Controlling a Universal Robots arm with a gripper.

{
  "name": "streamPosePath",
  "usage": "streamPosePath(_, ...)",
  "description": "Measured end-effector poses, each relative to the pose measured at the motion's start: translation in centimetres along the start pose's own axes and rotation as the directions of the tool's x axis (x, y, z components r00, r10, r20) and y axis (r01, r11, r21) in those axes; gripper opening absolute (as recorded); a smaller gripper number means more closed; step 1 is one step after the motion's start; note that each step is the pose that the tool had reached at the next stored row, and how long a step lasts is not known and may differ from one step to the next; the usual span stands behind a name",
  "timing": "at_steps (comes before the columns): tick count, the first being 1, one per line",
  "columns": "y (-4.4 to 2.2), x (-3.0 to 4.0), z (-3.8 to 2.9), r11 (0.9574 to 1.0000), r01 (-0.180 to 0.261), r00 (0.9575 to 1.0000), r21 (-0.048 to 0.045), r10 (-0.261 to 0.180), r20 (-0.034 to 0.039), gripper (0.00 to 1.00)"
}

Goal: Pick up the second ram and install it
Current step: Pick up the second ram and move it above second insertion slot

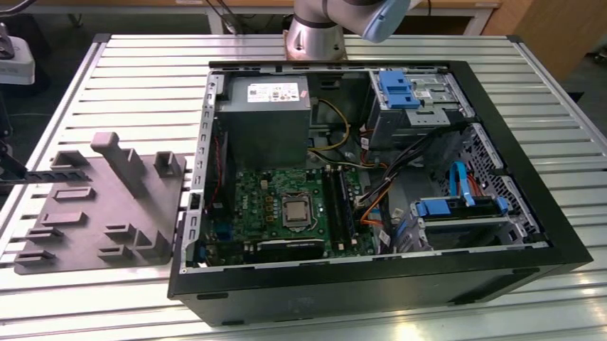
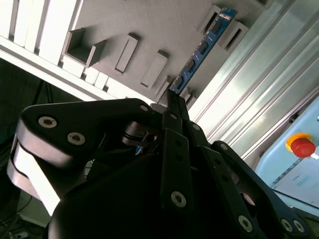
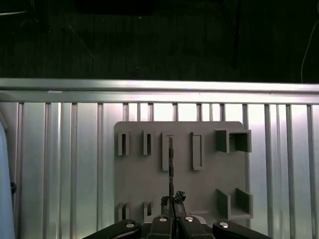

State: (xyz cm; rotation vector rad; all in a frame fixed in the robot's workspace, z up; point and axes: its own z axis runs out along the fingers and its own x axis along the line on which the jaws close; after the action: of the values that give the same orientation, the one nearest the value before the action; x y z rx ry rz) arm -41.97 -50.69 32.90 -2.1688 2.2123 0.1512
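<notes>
One slim, flat memory stick (image 2: 202,50) with a row of small dark chips stands on edge at one grey plastic tray (image 3: 199,189) of raised blocks on the slatted metal worktop (image 1: 142,78). The single black claw (image 2: 174,97) is clenched on one end of it. One open black computer case (image 1: 379,284) sits beside the tray.

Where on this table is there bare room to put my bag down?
Bare table slats stretch between the grey tray and the table's far edge, beside the computer case; a strip lies along the tray's near side. Inside the case, cables crowd only some of the parts.
</notes>
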Motion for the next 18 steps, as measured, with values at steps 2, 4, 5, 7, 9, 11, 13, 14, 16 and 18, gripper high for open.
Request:
streamPosePath(2,0.0,-0.01,-0.12,1.0,0.0,1.0,0.0001,0.0,0.0005,0.12)
streamPosePath(4,0.01,-0.03,-0.31,1.0,0.0,1.0,0.0002,0.0,0.0008,0.12)
streamPosePath(5,0.02,-0.04,-0.39,1.0,0.0,1.0,0.0004,0.0,0.0012,0.12)
streamPosePath(7,0.02,-0.06,-0.57,1.0,0.0,1.0,0.0003,0.0,0.0017,0.12)
streamPosePath(9,0.03,-0.07,-0.73,1.0,0.0,1.0,0.0005,0.0,0.0031,0.12)
streamPosePath(11,0.03,-0.09,-0.89,1.0,0.0,1.0,0.0006,0.0,0.0043,0.12)
streamPosePath(13,0.05,-0.1,-1.08,1.0,0.0,1.0,0.0009,0.0,0.0047,0.12)
streamPosePath(14,0.05,-0.11,-1.15,1.0,0.0,1.0,0.001,0.0,0.0053,0.12)
streamPosePath(16,0.06,-0.13,-1.33,1.0,0.0,1.0,0.0013,0.0,0.0056,0.12)
streamPosePath(18,0.06,-0.14,-1.47,1.0,0.0,1.0,0.0016,0.0,0.0057,0.12)
